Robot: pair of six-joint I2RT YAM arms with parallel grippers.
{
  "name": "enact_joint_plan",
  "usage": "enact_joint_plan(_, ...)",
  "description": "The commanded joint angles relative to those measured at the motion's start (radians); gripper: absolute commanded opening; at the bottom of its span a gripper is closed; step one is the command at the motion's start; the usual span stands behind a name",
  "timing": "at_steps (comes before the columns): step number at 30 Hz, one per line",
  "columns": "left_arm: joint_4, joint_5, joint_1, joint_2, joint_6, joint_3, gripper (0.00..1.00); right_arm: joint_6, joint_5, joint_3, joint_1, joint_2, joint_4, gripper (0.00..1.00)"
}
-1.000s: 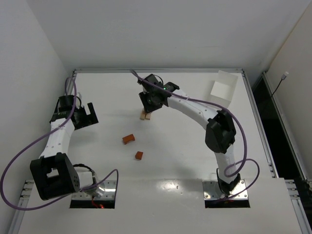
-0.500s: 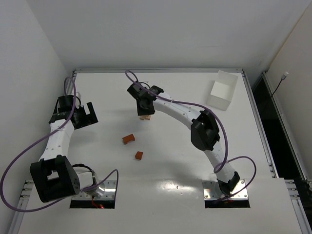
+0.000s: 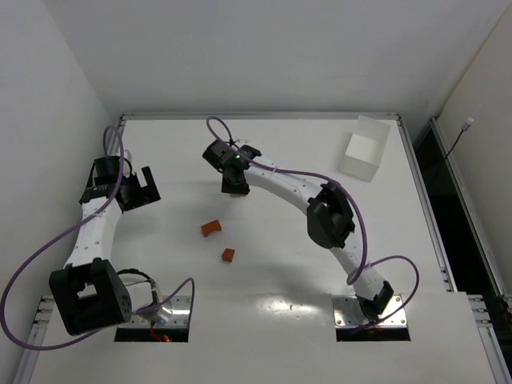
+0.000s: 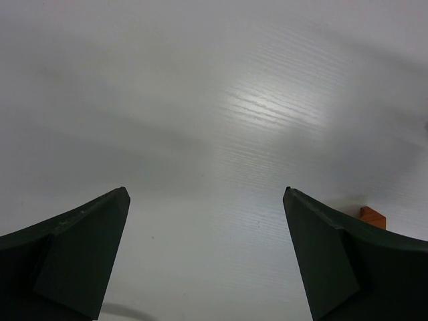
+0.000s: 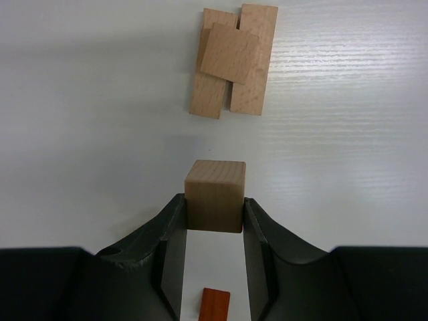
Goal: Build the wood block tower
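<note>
On the white, faintly grained table, my left gripper is spread wide and holds nothing. My right gripper is clamped on a pale wooden cube. The tower lies just beyond those fingertips, apart from the cube: two pale flat bars side by side, with a skewed square tile across them. A small orange block peeks past one left finger.

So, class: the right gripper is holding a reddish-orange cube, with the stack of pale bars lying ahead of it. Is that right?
Not quite. The cube in the right gripper is pale tan, not reddish-orange, as the right wrist view shows. The rest holds: the stack of pale bars lies ahead of it, apart from the cube.
</note>
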Motion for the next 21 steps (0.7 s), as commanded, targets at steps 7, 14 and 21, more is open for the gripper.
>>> enact_joint_plan(7,0.023,-0.004,0.006,-0.025,-0.008,-0.007,1.0,0.114,-0.062,0.04,-0.007,0.025,0.056,0.0)
enact_joint_plan(14,0.023,-0.004,0.006,-0.016,-0.008,0.002,1.0,0.114,-0.094,0.031,-0.026,0.053,0.079,0.0)
enact_joint_plan(21,0.023,0.005,0.006,0.004,-0.008,0.002,1.0,0.114,-0.094,0.018,-0.044,0.073,0.088,0.0)
